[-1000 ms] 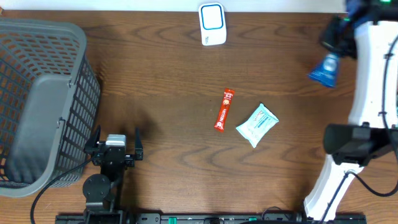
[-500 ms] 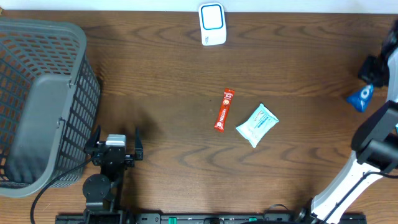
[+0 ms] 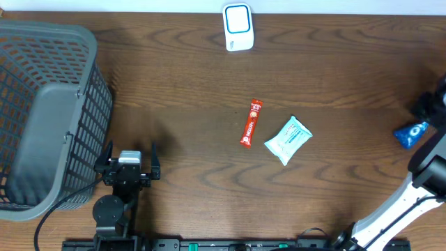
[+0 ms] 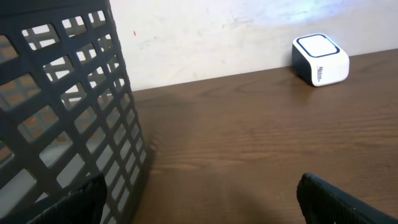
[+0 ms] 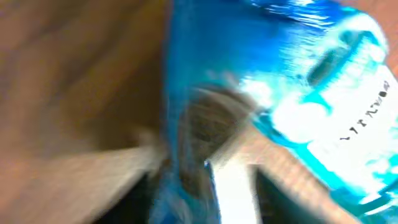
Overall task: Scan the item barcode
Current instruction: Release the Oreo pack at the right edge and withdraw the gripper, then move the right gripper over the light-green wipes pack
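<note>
Overhead: a blue packet [image 3: 410, 134] shows at the far right of the table [image 3: 209, 84], just beside the right gripper [image 3: 424, 117]; whether it grips the packet cannot be told. The white scanner [image 3: 237, 26] sits at the far edge, with a red stick [image 3: 251, 123] and a pale pouch [image 3: 287, 140] mid-table. The left gripper [image 3: 131, 155], beside a basket [image 3: 97, 90], stands wide open and empty.

Left wrist: basket wall and scanner.

Right wrist: the packet crosses a blurred frame.

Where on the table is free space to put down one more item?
Free: wood between basket and red sachet; between scanner and sachet; between white packet and blue packet. Crowded: the centre, where sachet and white packet lie close.
</note>
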`<action>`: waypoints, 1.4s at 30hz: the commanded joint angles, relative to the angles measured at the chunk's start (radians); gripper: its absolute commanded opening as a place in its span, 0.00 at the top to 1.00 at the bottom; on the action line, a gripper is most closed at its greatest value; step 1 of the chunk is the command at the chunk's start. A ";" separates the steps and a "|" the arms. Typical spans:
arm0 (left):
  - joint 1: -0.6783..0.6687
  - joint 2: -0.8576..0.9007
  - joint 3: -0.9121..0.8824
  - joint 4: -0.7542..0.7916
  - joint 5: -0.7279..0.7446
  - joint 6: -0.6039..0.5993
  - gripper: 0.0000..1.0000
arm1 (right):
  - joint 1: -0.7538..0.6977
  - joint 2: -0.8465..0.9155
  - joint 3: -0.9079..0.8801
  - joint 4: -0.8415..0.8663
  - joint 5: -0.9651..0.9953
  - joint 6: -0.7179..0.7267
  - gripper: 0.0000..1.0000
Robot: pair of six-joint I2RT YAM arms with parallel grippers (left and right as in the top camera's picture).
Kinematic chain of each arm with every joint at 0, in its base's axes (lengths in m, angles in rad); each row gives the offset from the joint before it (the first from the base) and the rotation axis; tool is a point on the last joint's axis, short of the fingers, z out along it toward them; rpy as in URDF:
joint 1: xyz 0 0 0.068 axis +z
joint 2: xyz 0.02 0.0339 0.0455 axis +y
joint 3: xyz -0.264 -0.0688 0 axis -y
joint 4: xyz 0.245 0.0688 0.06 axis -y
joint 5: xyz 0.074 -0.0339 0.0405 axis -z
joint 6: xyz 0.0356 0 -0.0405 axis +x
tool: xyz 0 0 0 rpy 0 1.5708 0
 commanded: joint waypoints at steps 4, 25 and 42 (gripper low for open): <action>0.003 -0.006 -0.015 -0.036 -0.001 -0.012 0.02 | -0.021 -0.075 0.051 -0.039 -0.140 -0.009 0.01; 0.003 -0.006 -0.015 -0.036 -0.001 -0.012 0.02 | 0.448 -0.483 0.184 -0.473 -0.698 0.219 0.03; 0.003 -0.006 -0.015 -0.036 -0.001 -0.012 0.02 | 0.930 -0.226 0.082 -0.530 -0.304 0.932 0.11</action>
